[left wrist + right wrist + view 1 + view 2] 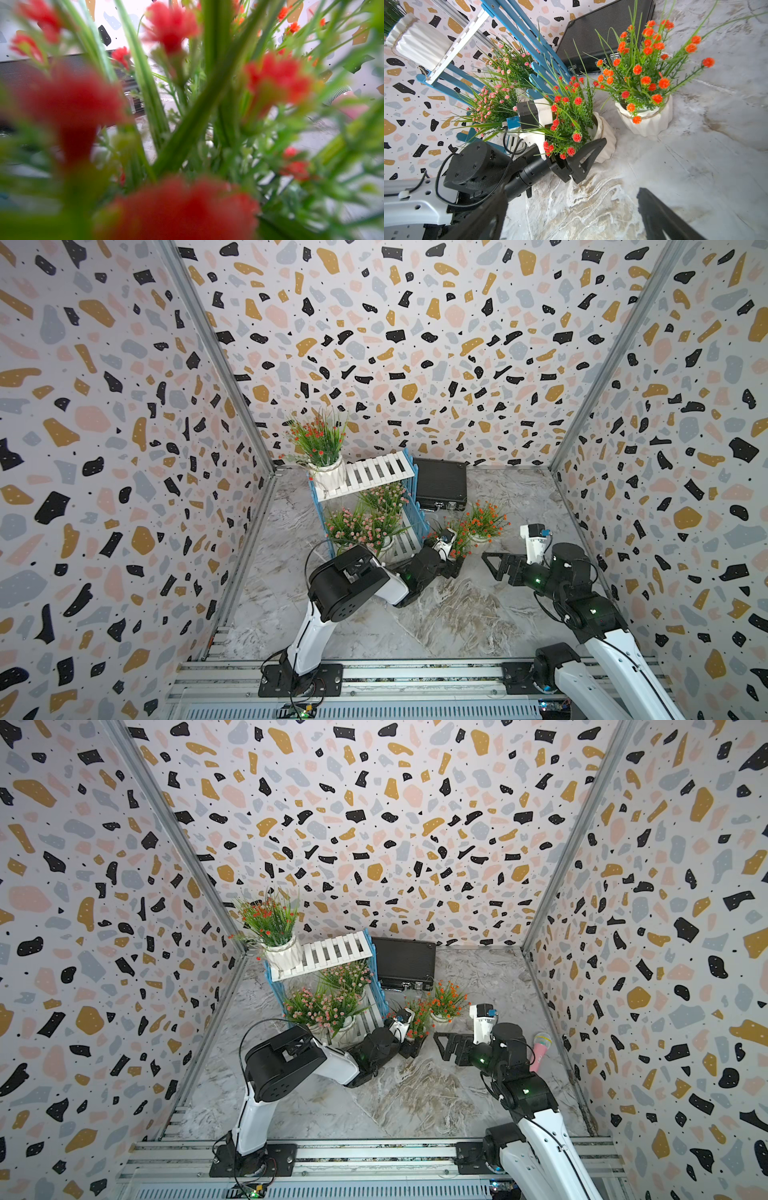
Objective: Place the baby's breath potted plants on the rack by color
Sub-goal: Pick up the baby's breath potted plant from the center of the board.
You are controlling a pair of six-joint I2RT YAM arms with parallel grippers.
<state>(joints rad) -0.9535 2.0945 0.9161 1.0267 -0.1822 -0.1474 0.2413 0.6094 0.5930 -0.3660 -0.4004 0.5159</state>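
I am watching the marbled desk: it is carrying the rack at its far left, a black briefcase lying beside it, the farther orange-red plant and the nearer orange-red plant sitting to the rack's right, and a pink microphone lying near the right wall.

light: bright, even | shadows: faint | left wrist: blossoms blurred

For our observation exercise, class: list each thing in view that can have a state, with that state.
rack: upright
top red plant: upright on top board
pink plants: upright on lower shelf
near red plant: on table
left gripper: astride that plant, grip unclear
orange plant: upright on table, untouched
black case: shut
right gripper: open, empty
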